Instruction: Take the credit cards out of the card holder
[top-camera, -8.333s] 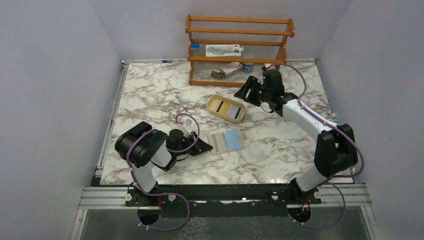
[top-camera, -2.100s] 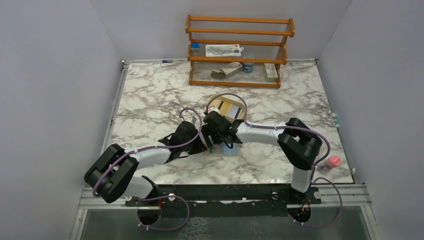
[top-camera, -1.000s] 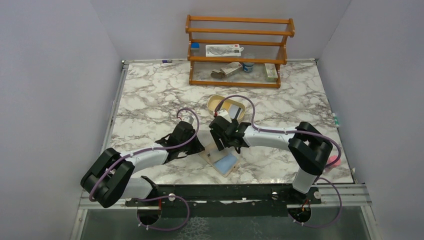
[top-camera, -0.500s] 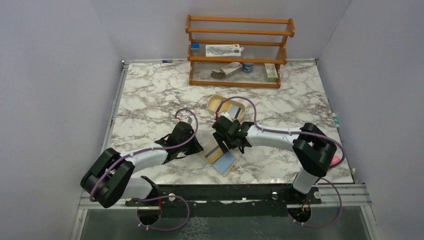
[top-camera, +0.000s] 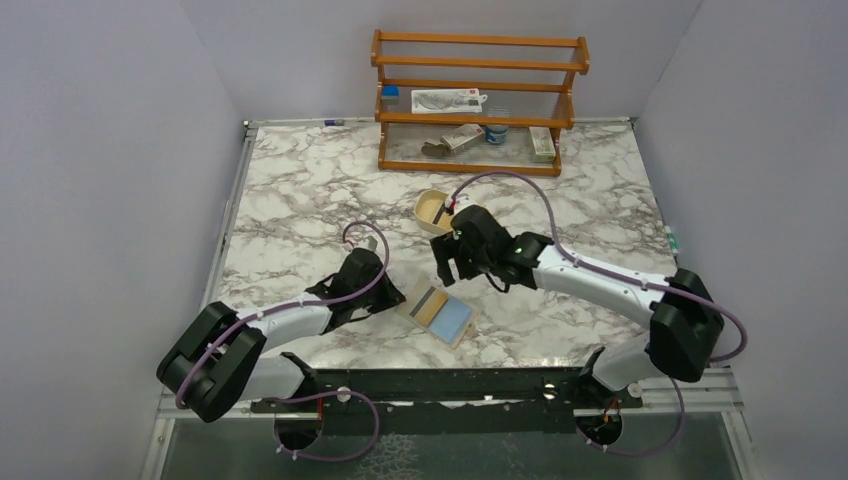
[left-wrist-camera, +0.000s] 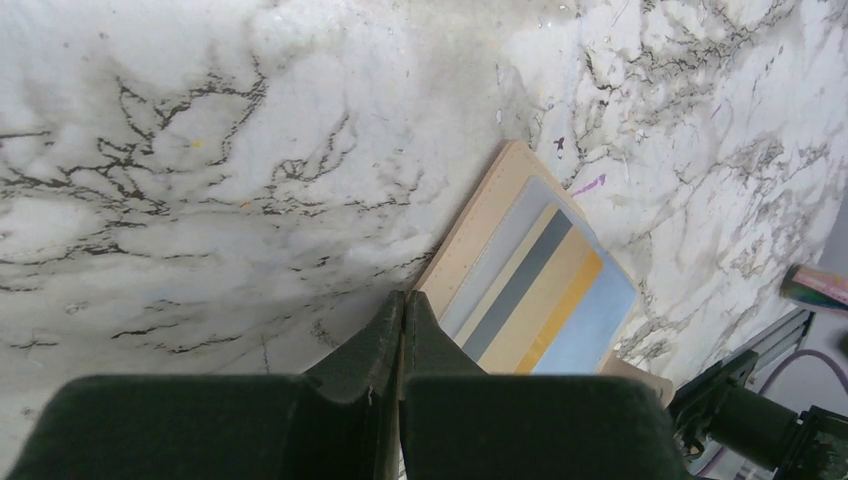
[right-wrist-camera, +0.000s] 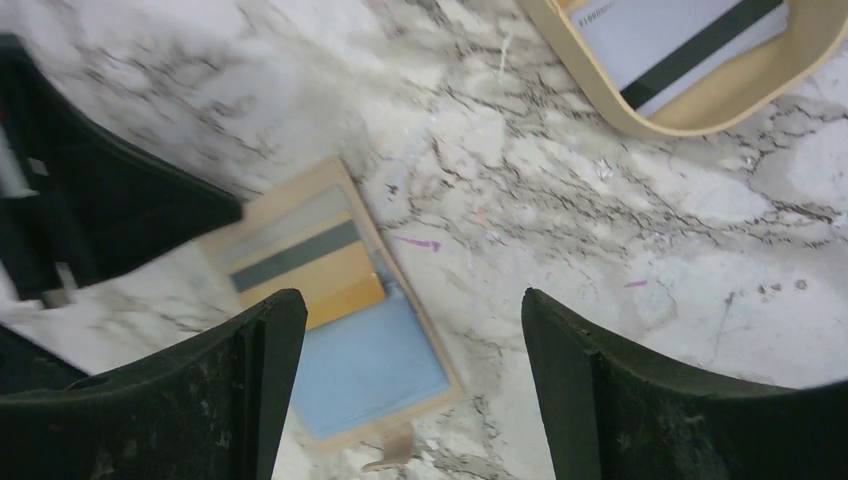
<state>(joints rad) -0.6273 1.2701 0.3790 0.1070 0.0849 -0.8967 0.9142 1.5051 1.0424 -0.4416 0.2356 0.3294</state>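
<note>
The tan card holder (top-camera: 438, 312) lies open on the marble, its light blue panel (right-wrist-camera: 365, 365) facing up. One yellow-orange credit card with a dark grey band (left-wrist-camera: 520, 285) sits tucked in its pocket. It also shows in the right wrist view as the yellow-orange card (right-wrist-camera: 345, 297) with the grey band. My left gripper (top-camera: 396, 297) is shut, its tips (left-wrist-camera: 403, 296) at the holder's left edge. My right gripper (top-camera: 447, 262) hangs open above and behind the holder, nothing between its fingers (right-wrist-camera: 408, 296).
An oval tan tray (top-camera: 430, 207) behind the holder, partly under my right arm, holds a whitish card with a dark band (right-wrist-camera: 680, 40). A wooden rack (top-camera: 478, 90) with small items stands at the back. A small tan tab (right-wrist-camera: 395, 462) lies by the holder's corner.
My right gripper has lifted off the holder and drawn back toward the tray, still open and empty. The holder and my left gripper have stayed put.
</note>
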